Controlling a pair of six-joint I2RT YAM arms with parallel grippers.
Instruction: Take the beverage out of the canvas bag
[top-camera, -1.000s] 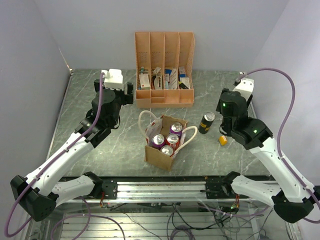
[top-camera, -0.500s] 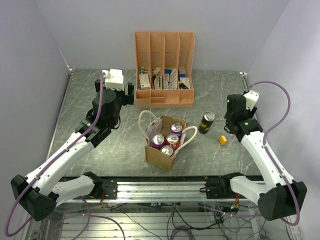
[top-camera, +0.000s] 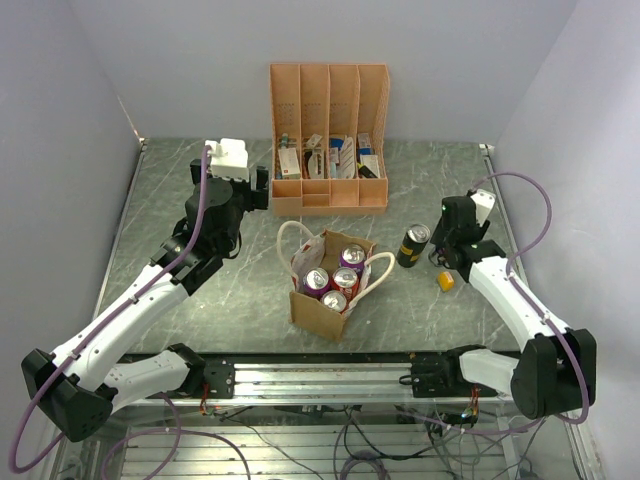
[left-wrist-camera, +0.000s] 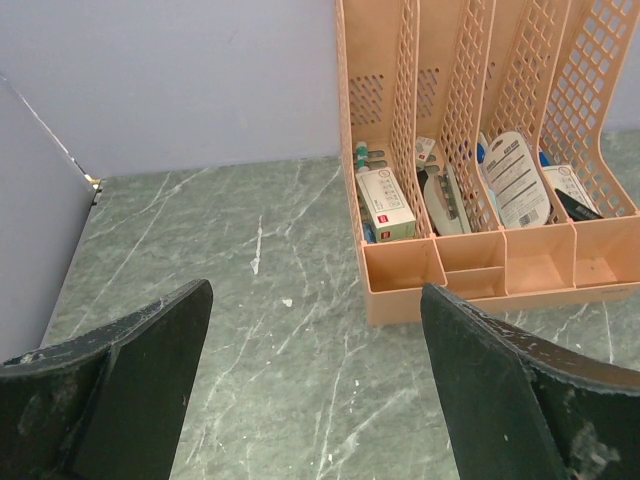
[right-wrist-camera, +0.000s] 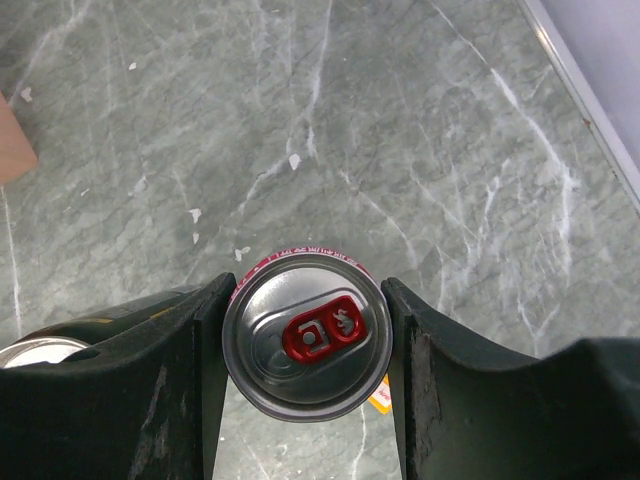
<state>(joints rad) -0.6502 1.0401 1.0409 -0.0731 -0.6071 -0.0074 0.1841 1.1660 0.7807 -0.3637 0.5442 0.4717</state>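
The tan canvas bag (top-camera: 322, 308) with cream rope handles stands at the table's middle and holds several silver-topped cans (top-camera: 346, 279). My right gripper (top-camera: 444, 262) (right-wrist-camera: 307, 300) is to the right of the bag, beside a black can (top-camera: 414, 245). It is shut on a red-rimmed beverage can (right-wrist-camera: 305, 345) with a red tab, one finger on each side. That can is hidden under the wrist in the top view. I cannot tell whether it touches the table. My left gripper (top-camera: 258, 188) (left-wrist-camera: 315, 295) is open and empty, high over the table to the left of the organizer.
An orange-pink slotted file organizer (top-camera: 329, 140) (left-wrist-camera: 480, 150) with packets stands at the back. A small orange-yellow item (top-camera: 445, 281) (right-wrist-camera: 380, 400) lies just under and right of the held can. The black can's silver top (right-wrist-camera: 30, 352) is close to my right gripper's left finger.
My right wrist has swung left and toward the near side, closer to the black can, and its arm has folded lower. The left arm and the bag have not moved.
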